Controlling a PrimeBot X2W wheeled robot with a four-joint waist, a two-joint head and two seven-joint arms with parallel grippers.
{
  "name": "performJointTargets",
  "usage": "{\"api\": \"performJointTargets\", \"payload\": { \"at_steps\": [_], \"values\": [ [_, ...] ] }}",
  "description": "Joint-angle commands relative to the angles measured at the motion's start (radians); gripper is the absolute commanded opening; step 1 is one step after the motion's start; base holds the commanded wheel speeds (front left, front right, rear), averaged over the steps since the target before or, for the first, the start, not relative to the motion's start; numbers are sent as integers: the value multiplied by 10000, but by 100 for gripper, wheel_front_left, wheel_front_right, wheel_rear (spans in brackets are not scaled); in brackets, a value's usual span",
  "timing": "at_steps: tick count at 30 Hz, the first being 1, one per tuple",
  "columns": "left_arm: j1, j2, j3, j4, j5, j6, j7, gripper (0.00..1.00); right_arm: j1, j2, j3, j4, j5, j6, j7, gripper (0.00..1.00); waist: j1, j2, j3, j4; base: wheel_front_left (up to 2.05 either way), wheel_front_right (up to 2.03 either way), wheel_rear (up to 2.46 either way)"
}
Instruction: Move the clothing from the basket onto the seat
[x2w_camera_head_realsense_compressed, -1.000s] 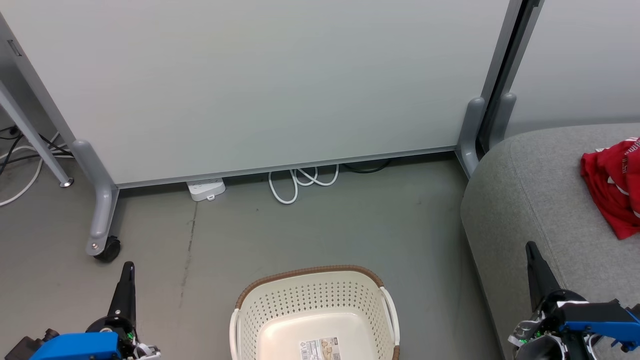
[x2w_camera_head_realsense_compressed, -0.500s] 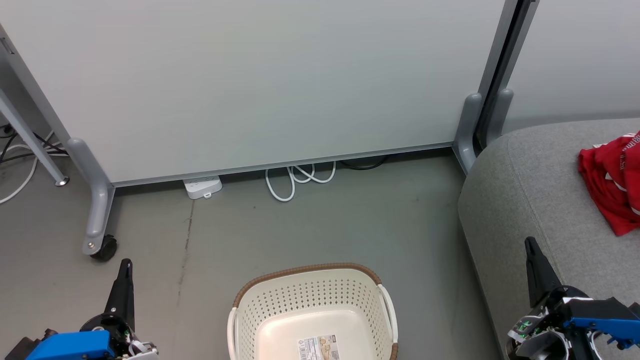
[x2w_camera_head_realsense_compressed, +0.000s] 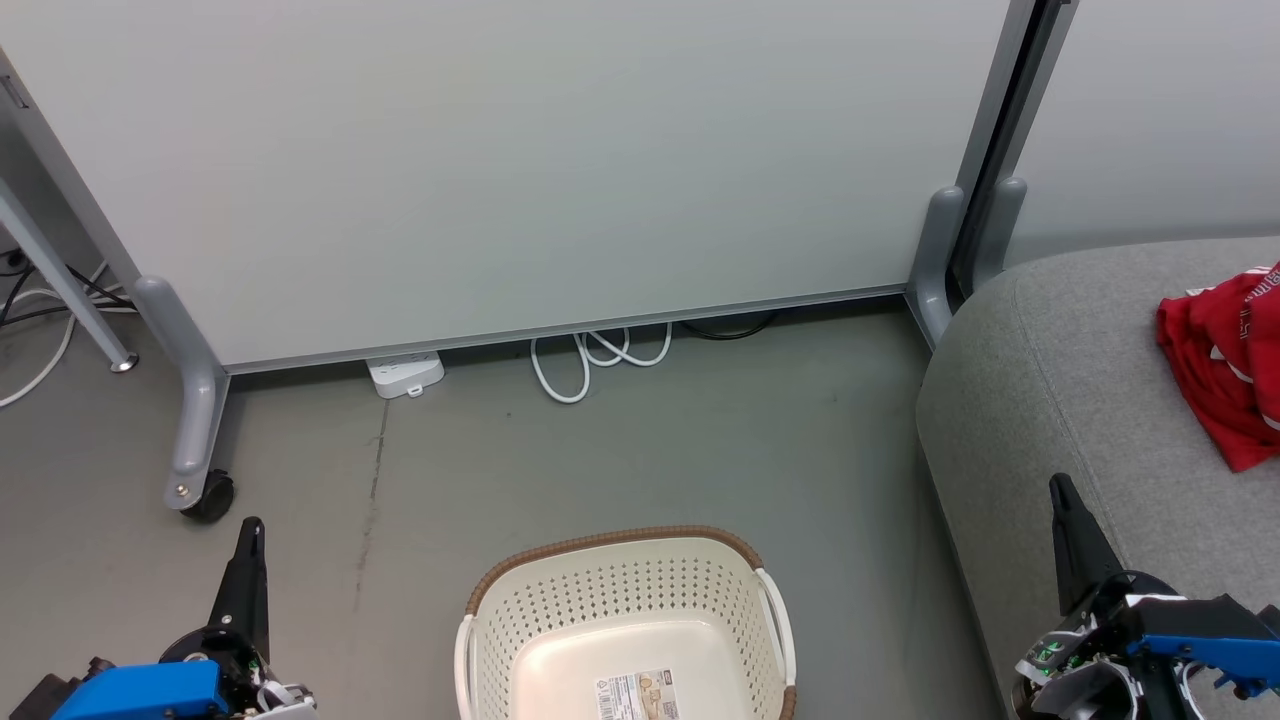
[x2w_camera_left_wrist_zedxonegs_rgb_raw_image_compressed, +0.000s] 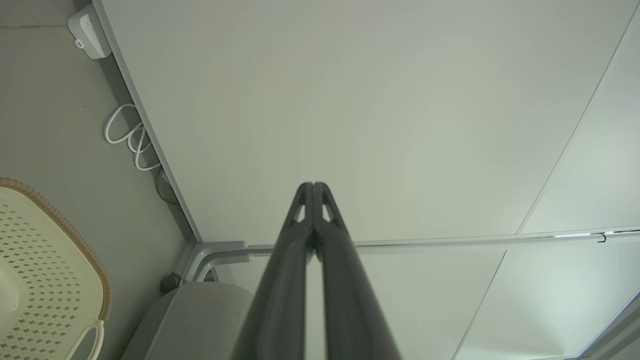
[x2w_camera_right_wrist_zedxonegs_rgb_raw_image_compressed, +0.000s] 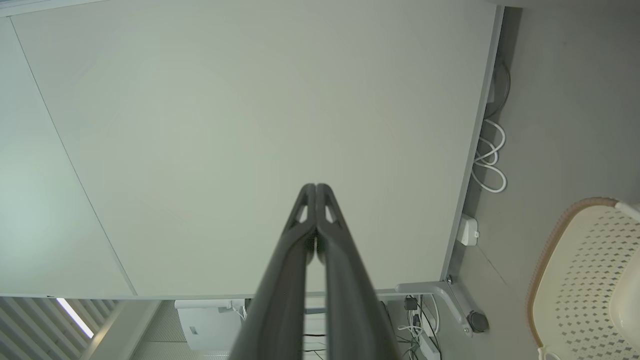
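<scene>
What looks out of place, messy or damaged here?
Nothing is spilled or broken. The clothing lies crumpled, not folded, on the seat at the head view's right edge. A white cable lies in loose loops on the floor under the partition. The basket stands upright.

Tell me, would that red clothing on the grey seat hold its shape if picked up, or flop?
Probably flop: the clothing lies crumpled in soft folds on the seat, so it would likely drape and dangle. It looks thin, so likely light. Pushed, it would probably bunch up rather than slide on the fabric.
</scene>
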Motion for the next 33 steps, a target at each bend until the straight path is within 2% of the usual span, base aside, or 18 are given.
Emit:
{"api": "performJointTargets", "payload": {
  "at_steps": [1,33],
  "values": [
    [-123,56,29,-36,-25,-62,46,0,-112,28,-16,6,34,0,21,0,0,0,-1,0,0,0,0],
    [-121,56,25,-39,-26,-62,43,0,-111,26,-13,6,34,0,19,0,0,0,-1,0,0,0,0]
  ]
}}
